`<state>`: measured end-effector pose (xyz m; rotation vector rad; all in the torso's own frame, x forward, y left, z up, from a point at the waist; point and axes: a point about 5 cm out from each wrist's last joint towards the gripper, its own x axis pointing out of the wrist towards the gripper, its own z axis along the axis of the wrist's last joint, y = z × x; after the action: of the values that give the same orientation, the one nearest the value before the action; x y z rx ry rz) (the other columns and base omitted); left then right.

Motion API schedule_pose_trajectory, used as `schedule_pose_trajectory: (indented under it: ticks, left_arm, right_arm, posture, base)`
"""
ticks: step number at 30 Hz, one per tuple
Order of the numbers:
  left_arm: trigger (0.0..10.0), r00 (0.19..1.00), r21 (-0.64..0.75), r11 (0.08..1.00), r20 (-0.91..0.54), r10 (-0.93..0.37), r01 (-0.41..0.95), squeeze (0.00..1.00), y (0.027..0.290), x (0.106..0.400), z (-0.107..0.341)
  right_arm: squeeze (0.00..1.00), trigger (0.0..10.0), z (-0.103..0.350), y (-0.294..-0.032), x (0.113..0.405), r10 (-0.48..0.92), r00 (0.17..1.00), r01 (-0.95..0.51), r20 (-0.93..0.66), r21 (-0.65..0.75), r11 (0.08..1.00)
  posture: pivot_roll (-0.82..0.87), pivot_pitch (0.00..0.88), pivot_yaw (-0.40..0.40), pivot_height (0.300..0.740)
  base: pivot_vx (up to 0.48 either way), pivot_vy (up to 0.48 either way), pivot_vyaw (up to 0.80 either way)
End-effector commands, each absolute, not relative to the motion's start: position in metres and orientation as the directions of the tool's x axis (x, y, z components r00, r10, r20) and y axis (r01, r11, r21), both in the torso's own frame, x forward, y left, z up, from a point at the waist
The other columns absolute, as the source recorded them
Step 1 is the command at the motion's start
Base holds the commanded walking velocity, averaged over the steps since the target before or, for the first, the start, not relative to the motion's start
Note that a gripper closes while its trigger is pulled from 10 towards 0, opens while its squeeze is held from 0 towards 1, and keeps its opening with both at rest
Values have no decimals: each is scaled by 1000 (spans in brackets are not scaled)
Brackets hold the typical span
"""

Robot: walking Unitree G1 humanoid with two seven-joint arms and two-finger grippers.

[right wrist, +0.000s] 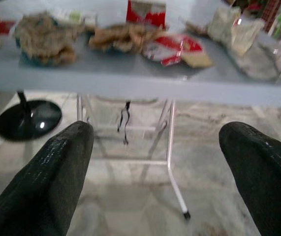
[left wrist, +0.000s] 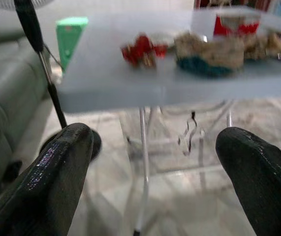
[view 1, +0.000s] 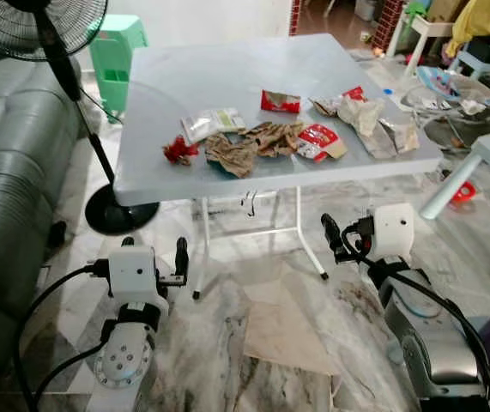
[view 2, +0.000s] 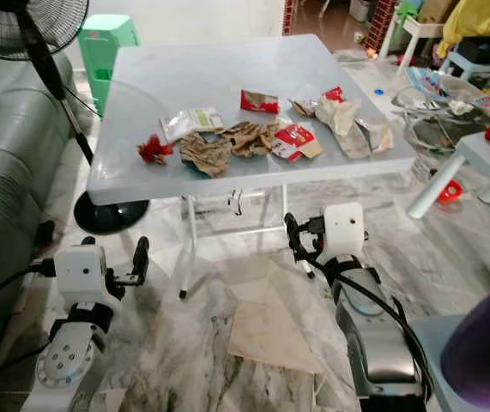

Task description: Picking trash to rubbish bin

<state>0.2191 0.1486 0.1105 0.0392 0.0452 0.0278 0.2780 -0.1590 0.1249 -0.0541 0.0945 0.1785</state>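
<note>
A white folding table (view 1: 227, 77) stands on a marble floor (view 1: 279, 326), its near edge strewn with trash: a red crumpled wrapper (view 1: 176, 150) toward the near left corner, a pale green-and-white packet (view 1: 213, 121) just behind it, crumpled brown paper (view 1: 232, 154) lying over something teal, and a second wad of brown paper (view 1: 272, 137) touching it. A red-and-white snack packet (view 1: 317, 142) lies just beside that wad, a red packet (view 1: 280, 101) sits farther back toward the middle, and crumpled pale and silvery wrappers (view 1: 373, 120) crowd the near right corner. Both arms are held low in front of the table, slightly above the height of its top. The left gripper (left wrist: 152, 162) has its two black fingers spread wide, nothing between them, facing the table's near left part. The right gripper (right wrist: 155, 162) is likewise spread and empty, facing the near edge under the snack packet. A standing fan (view 1: 56, 51) and a grey sofa (view 1: 13, 172) are beyond the table's left edge, a green plastic stool (view 1: 116, 51) behind them.
</note>
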Motion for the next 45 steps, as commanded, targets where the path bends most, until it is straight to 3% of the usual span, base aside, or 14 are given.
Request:
schedule_pose_trajectory:
  ticks: [1,4,13,22,37,45]
  left_arm:
    - [10000,999,53,998,-48,21,-19,0,146,216,114]
    - [10000,998,41,999,-49,33,-31,0,146,214,118]
    - [10000,998,55,998,-49,43,-40,0,148,214,121]
    - [10000,993,78,991,52,107,-110,0,172,249,143]
    - [10000,993,45,994,64,96,-99,0,165,255,140]
    - [10000,989,39,992,88,119,-123,0,175,262,145]
  right_arm:
    - [0,10000,127,-159,276,190,976,-196,-106,-47,980]
    - [0,10000,125,-158,274,201,972,-207,-122,-42,977]
    - [0,10000,125,-157,268,181,975,-186,-133,-25,982]
    - [0,10000,136,-147,285,163,985,-166,-55,-36,986]
    - [0,10000,146,-157,300,145,989,-144,-2,-70,987]
    - [0,10000,150,-149,304,158,987,-157,28,-58,986]
  posture:
    - [53,203,-49,740]
    - [76,262,-44,740]
    - [76,275,-16,740]
    - [95,198,0,740]
    - [82,141,-19,740]
    - [86,136,-6,740]
  base:
    - [0,0,0]
    - [0,0,0]
    - [0,0,0]
    - [0,0,0]
    - [0,0,0]
    - [36,0,0]
